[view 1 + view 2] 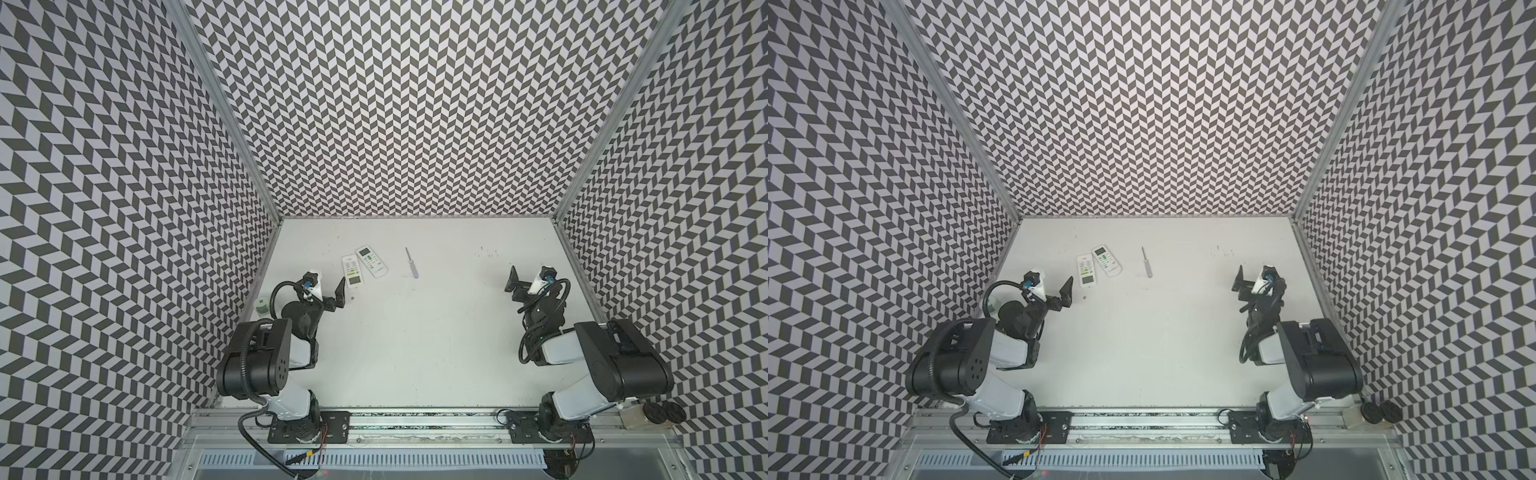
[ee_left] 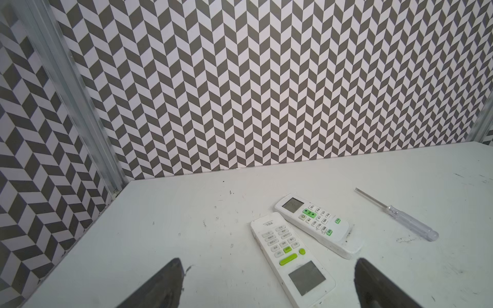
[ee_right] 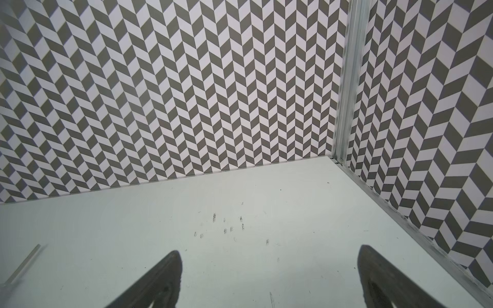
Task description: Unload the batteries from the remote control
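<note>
Chevron-print walls (image 1: 415, 104), grey on white, box you in on three sides, with bare aluminium posts (image 1: 232, 124) at the far corners. The front edge is the metal rail (image 1: 415, 415) the arms bolt to. The flat white matte table (image 1: 415, 340) is scuffed with dark marks. Its near middle and right half are open room; the clutter sits left of centre, toward the far wall.

Two slim white plastic remotes lie there keypad-up, just beside each other in a shallow V. I can't tell if they touch.
- lime-bar remote (image 2: 290, 261): nearer the left wall, grey screen end toward the arms.
- green-button remote (image 2: 317, 224): screen end toward the far wall.

The batteries aren't visible, since both remotes' backs face the table.

A screwdriver (image 1: 411, 263) with a thin metal shaft and clear plastic handle lies right of the remotes. It's apart from them, tip toward the far wall.

Left gripper (image 2: 268, 264): black wedge-shaped fingers (image 2: 165, 288) spread wide and empty, close to the lime-bar remote's screen end.

Right gripper (image 3: 269, 250): fingers also spread wide and empty. It's over bare scuffed table near the right wall — well apart from the remotes.

A small round pale-green thing (image 1: 262, 303) sits by the left wall beside the left arm — too small to identify.
</note>
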